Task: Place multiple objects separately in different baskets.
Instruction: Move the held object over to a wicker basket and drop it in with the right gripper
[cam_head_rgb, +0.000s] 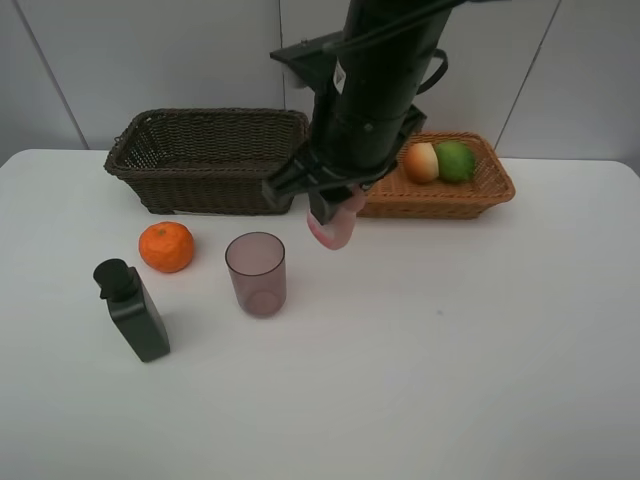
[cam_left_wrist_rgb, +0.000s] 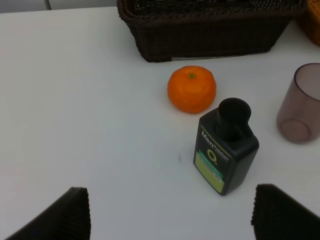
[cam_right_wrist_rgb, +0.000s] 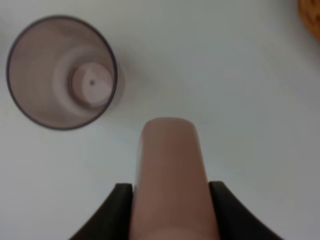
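Pink bottle (cam_right_wrist_rgb: 169, 150) hangs clear of the table (cam_head_rgb: 450, 350), pinched at its upper end by the right gripper (cam_right_wrist_rgb: 171, 205), jaws closed snug on it. Probably lifted for carrying. It sits in the air between the cup (cam_head_rgb: 256, 273) and the tan basket (cam_head_rgb: 470, 195). Peach (cam_head_rgb: 421, 162) and green fruit (cam_head_rgb: 456, 160) lie in the tan one, so the dark basket (cam_head_rgb: 200, 175) looks like the target; its near wall needs clearing. Cup stands close below, a knock risk. Mandarin (cam_head_rgb: 166, 246) and black pump bottle (cam_head_rgb: 132, 310) wait on the table. Left gripper (cam_left_wrist_rgb: 172, 215) is spread wide, empty, near those two.
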